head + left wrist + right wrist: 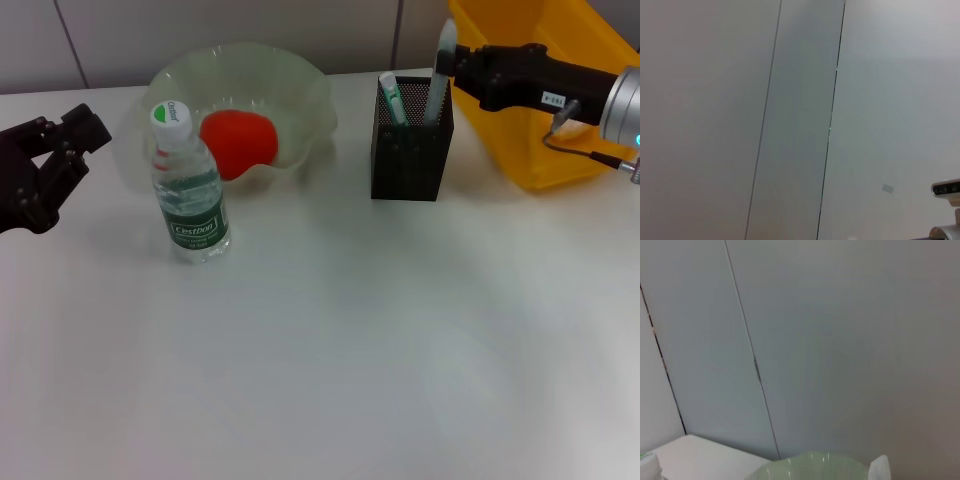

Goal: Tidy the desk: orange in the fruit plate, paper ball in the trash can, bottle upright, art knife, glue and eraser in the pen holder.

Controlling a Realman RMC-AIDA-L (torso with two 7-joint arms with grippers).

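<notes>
The orange [240,143] lies in the translucent green fruit plate [310,100] at the back of the table. Just in front of the plate, a clear water bottle [189,186] with a white cap stands upright. A green-and-white glue stick [391,98] stands in the black mesh pen holder [410,150]. A pale art knife [440,70] also reaches down into the holder, and my right gripper [458,66] is shut on its upper end. Its tip [880,467] shows in the right wrist view. My left gripper [55,140] hovers nearly closed at the far left. The paper ball and the eraser are hidden.
The yellow trash can [560,120] stands at the back right, behind my right arm and next to the pen holder. The fruit plate's rim [812,462] and the bottle cap [647,462] show in the right wrist view. The left wrist view shows wall panels and a bit of my own hardware.
</notes>
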